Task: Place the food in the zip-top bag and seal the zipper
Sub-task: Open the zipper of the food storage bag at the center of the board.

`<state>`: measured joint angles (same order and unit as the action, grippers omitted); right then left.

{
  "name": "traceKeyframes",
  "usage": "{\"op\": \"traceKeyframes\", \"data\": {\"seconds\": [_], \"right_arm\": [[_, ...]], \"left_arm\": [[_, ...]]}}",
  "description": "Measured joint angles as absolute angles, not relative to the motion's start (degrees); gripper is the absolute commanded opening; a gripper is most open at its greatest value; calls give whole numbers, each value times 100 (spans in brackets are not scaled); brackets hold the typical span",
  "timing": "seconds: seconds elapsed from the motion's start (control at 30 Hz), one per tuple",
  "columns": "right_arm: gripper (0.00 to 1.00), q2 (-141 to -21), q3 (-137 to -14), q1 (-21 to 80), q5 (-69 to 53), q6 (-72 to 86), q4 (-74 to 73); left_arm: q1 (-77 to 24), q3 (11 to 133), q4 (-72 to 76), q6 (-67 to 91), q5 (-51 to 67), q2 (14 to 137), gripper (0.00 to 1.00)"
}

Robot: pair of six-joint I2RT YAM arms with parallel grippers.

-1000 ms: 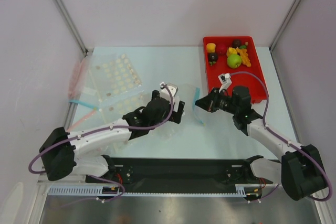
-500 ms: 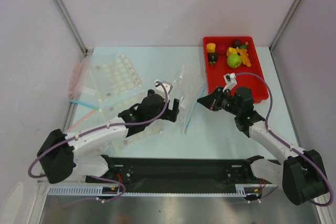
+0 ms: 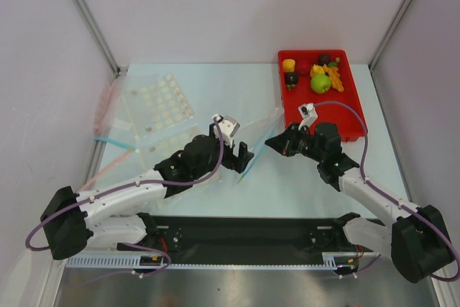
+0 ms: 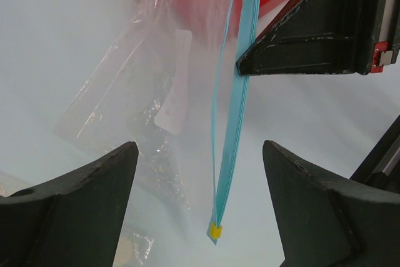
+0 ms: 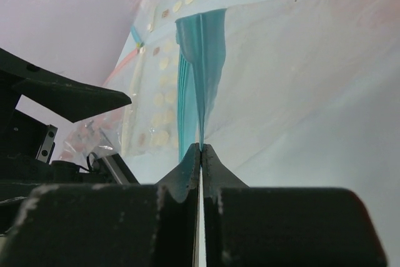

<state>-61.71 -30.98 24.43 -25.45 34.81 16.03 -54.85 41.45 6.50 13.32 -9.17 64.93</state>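
The clear zip-top bag (image 3: 256, 131) hangs between my two grippers. Its light-blue zipper (image 3: 249, 167) runs down to a small yellow end piece (image 4: 215, 231). My right gripper (image 3: 270, 142) is shut on the zipper's upper part (image 5: 200, 60), its jaws pressed together (image 5: 201, 149). My left gripper (image 3: 241, 157) is open; the zipper (image 4: 240, 92) hangs between its fingers (image 4: 94, 186) without touching them. The food lies in the red tray (image 3: 295, 109): green apple (image 3: 320, 83), orange bunch (image 3: 333, 77), dark purple balls (image 3: 291, 78), a yellow piece (image 3: 288, 65).
Other clear bags lie at the left: one with rows of pale round dots (image 3: 162, 102) and one with a pink strip (image 3: 106, 103). A loose blue strip (image 3: 108, 139) lies beside them. Metal frame posts stand at both back corners.
The bag stayed hanging from my right gripper. My left gripper drew back left, then moved right around the zipper's lower end.
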Motion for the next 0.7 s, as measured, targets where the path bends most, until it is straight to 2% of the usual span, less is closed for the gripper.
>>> {"op": "traceKeyframes", "data": {"seconds": [0.13,0.47,0.6,0.7], "right_arm": [[0,-6163,-3098,2504,-2502,3420,1568],[0,-6147,-3098,2626,-2477,3326,1555],[0,-6147,-3098,2676,-2480,3273,1544],[0,-6147,-3098,2716,-2480,3229,1529]], "left_arm": [[-5496,4145,648,1286,-854,6674,78],[-5527,4169,626,1234,-834,7065,73],[-5527,4353,607,1194,-843,7417,60],[-5531,4552,569,1151,-910,7712,56]]}}
